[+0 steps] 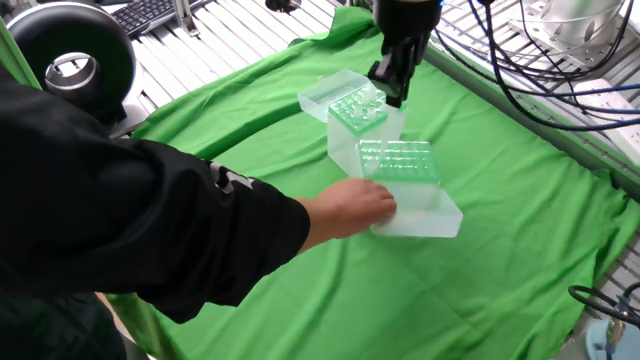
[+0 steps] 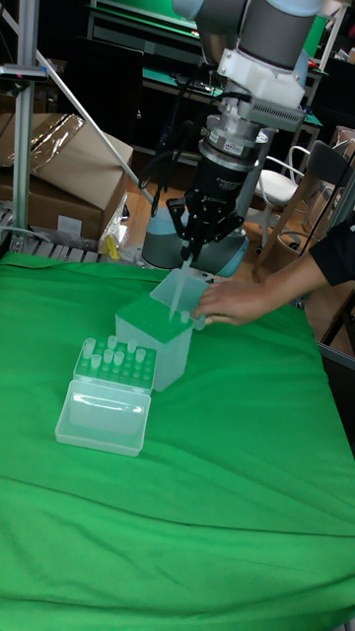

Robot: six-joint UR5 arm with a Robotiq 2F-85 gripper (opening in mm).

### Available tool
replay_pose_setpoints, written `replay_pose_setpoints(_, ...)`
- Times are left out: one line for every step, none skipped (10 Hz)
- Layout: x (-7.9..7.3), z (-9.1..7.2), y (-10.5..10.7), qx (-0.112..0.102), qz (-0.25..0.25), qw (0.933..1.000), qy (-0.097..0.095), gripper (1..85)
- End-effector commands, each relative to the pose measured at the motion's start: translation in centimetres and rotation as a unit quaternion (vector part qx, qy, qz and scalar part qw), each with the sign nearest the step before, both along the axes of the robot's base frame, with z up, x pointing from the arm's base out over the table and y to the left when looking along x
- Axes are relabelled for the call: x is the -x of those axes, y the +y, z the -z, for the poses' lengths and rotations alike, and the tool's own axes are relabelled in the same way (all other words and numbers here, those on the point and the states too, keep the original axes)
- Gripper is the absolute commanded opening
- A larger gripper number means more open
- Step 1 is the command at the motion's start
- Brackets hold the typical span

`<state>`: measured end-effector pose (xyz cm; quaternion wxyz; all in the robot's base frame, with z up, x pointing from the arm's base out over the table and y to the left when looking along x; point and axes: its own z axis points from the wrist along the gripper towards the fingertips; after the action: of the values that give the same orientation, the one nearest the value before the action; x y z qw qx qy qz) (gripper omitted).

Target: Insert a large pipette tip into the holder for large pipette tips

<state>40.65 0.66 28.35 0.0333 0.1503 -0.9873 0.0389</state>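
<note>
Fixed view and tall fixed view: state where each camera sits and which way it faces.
Fixed view: high, looking down on the green cloth; shows gripper and wrist, a person's arm in front.
Tall fixed view: raised above the cloth's edge, facing the robot; shows its arm down to the gripper.
Shared: gripper, hand, green-topped box, box of tips.

The gripper (image 1: pixel 392 88) hangs at the top of the picture, its dark fingers pointing down. Just below and left of it stands the box bristling with clear tips (image 1: pixel 352 120), its clear lid open behind. Below the gripper, nearer the camera, sits the holder for large pipette tips (image 1: pixel 404 180). A person's hand (image 1: pixel 352 208) in a black sleeve touches that holder's left side. Green cloth (image 1: pixel 520 230) lies beneath everything.
</note>
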Motion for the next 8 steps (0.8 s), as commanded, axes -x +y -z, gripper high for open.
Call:
replay_pose_setpoints(1.3, -3.2, -0.9, -0.002, -0.021, 0.9993, 0.031, 0.7)
replay_pose_setpoints(0.7, -3.7, -2.0, -0.006, -0.037, 0.9988, 0.033, 0.7)
replay_pose_setpoints(0.0, -3.6, -2.6, -0.009, -0.046, 0.9984, 0.030, 0.7)
replay_pose_setpoints(-0.7, -3.4, -3.1, -0.006, -0.056, 0.9981, 0.023, 0.7)
replay_pose_setpoints(-1.8, -2.6, -3.7, -0.002, -0.067, 0.9977, 0.013, 0.7)
replay_pose_setpoints(-3.4, -1.0, -4.1, -0.003, -0.076, 0.9971, -0.004, 0.7)
replay_pose_setpoints(-4.2, 0.4, -4.2, -0.004, -0.072, 0.9973, -0.013, 0.7)
replay_pose_setpoints(-3.6, 0.5, -4.1, -0.006, -0.059, 0.9982, -0.004, 0.7)
